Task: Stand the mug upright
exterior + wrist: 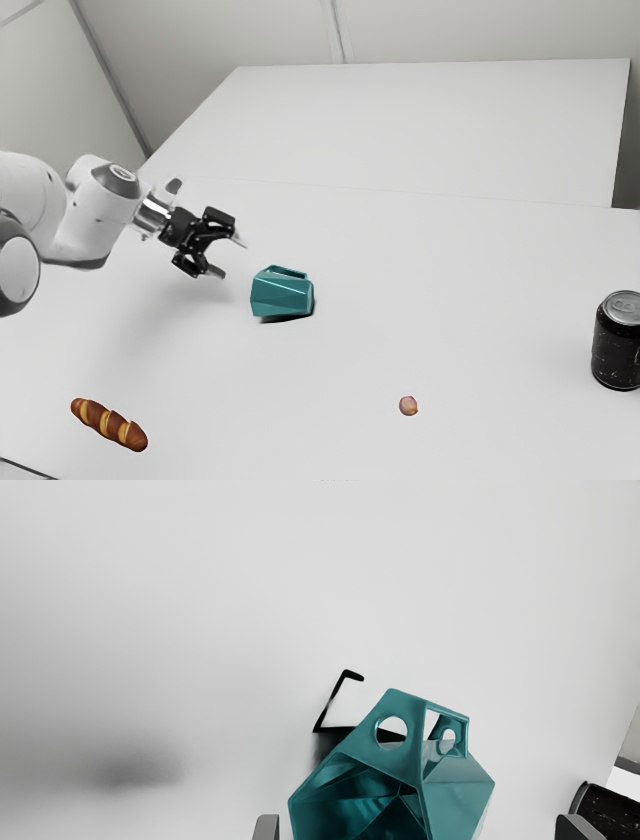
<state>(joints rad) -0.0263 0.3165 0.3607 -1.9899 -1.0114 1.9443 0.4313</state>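
Observation:
In the exterior view the gripper (228, 258) hangs above the table, to the exterior view's left of the teal faceted mug (282, 294), with a gap between them. The mug lies on its side, its handle on the upper side and away from the camera. In the wrist view the mug (457, 800) shows its hollow mouth facing my hand, beyond the open gripper (417, 827). The two fingertips stand wide apart and hold nothing.
A black can (616, 345) stands at the exterior view's far right. A small round pinkish item (408, 405) and a bread loaf (108, 424) lie on the white table (340, 400) nearer that camera.

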